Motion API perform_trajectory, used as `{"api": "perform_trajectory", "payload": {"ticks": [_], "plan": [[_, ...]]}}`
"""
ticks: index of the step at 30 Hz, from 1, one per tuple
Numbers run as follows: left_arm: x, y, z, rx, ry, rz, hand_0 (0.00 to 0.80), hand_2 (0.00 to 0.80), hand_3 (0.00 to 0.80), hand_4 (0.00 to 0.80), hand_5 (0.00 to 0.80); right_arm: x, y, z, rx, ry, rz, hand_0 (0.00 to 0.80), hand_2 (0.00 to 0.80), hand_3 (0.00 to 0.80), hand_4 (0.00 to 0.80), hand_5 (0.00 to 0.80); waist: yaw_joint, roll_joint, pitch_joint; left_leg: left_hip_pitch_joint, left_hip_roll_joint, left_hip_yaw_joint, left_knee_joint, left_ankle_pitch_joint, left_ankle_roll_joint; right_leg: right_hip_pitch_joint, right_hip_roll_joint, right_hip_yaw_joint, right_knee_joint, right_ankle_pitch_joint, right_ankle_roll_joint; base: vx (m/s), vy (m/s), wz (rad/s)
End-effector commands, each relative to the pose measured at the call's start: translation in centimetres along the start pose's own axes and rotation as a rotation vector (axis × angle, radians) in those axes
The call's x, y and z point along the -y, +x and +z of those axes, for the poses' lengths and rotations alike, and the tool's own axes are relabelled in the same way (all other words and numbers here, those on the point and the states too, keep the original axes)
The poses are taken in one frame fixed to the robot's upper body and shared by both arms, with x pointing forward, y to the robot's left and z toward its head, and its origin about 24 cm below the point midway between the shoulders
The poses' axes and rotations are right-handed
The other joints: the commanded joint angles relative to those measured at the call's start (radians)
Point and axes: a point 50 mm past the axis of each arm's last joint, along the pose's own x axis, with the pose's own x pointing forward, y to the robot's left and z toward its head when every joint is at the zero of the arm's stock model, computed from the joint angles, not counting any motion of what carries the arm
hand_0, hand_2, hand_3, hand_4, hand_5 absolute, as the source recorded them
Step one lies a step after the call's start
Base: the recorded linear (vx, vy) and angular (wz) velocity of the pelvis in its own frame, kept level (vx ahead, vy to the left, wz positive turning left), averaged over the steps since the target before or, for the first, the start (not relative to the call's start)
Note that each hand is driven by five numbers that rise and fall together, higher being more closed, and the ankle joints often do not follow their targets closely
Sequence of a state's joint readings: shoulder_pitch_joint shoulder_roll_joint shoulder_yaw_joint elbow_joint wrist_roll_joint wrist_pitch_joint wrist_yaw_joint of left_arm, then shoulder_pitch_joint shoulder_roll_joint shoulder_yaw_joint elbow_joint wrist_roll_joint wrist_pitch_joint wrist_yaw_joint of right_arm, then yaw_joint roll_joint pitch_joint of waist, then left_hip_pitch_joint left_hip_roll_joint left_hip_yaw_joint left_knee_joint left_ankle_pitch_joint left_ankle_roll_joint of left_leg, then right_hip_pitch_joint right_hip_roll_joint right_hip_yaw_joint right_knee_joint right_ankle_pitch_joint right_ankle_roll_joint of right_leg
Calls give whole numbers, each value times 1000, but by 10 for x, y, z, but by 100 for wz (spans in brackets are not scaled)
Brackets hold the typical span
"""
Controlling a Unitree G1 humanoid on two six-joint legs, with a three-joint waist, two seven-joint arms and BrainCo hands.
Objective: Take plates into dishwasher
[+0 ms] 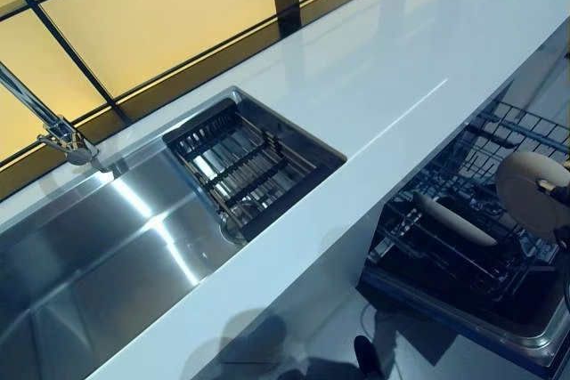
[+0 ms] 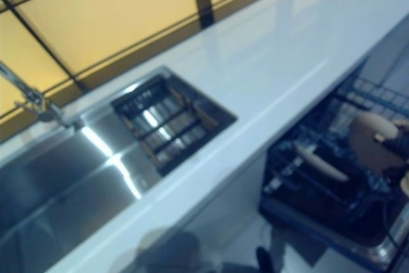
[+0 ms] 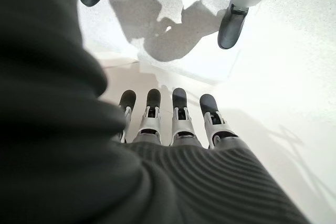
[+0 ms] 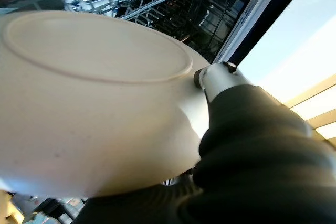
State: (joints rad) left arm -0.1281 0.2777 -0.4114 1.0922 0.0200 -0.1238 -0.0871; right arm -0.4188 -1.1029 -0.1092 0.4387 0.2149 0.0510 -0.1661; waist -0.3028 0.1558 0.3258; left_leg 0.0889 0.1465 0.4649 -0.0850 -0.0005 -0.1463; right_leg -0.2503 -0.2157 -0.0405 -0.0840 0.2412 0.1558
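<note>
Here the right hand (image 4: 231, 129) pinches a smooth round cream plate (image 4: 89, 103).

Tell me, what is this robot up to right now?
It is loading a dishwasher. Its right hand grips a cream plate above the open dishwasher rack, where another plate already stands. The left hand hangs idle with straight fingers. The sink and white counter hold no plates.

The countertop (image 1: 374, 77) and open dishwasher rack (image 1: 463, 238) are viewed from above by both eyes; each hand is shown close-up by its wrist camera.
</note>
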Motion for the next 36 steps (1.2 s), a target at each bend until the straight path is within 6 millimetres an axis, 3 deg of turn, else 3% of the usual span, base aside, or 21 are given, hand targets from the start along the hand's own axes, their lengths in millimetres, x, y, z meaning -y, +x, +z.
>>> {"api": "perform_trajectory", "payload": {"ticks": [1, 9, 21, 36], "plan": [[-30, -4, -1, 11, 11, 76, 0, 0, 0, 0, 0, 15, 12, 36, 130, -24, -99, 800, 800, 800, 800, 800, 15, -90, -14, 26, 27, -26, 44, -53, 27, -26, -18, -11, 115, -104, 22, -37, 4, 1], [-30, -2, 11, 48, 28, 68, 0, 0, 0, 0, 0, 19, 17, 48, 158, -105, -133, 800, 800, 800, 800, 800, 17, -66, 6, 12, 20, -38, 33, -44, 26, -51, -26, -10, 131, -108, 20, -18, -3, 3], [-35, -4, 10, 45, 43, 77, 0, 0, 0, 0, 0, 46, 21, 60, 171, -343, -211, 800, 800, 800, 800, 800, 22, -65, 11, 1, 22, -44, 30, -40, 20, -67, -34, -14, 145, -114, 23, -6, -4, 1], [-39, -5, 9, 41, 56, 82, 0, 0, 0, 0, 0, 59, 21, 50, 124, -484, -234, 800, 800, 800, 800, 800, 29, -77, 8, 3, 26, -50, 8, -30, 18, -64, -28, -23, 126, -103, 27, -7, -5, 1]]}}
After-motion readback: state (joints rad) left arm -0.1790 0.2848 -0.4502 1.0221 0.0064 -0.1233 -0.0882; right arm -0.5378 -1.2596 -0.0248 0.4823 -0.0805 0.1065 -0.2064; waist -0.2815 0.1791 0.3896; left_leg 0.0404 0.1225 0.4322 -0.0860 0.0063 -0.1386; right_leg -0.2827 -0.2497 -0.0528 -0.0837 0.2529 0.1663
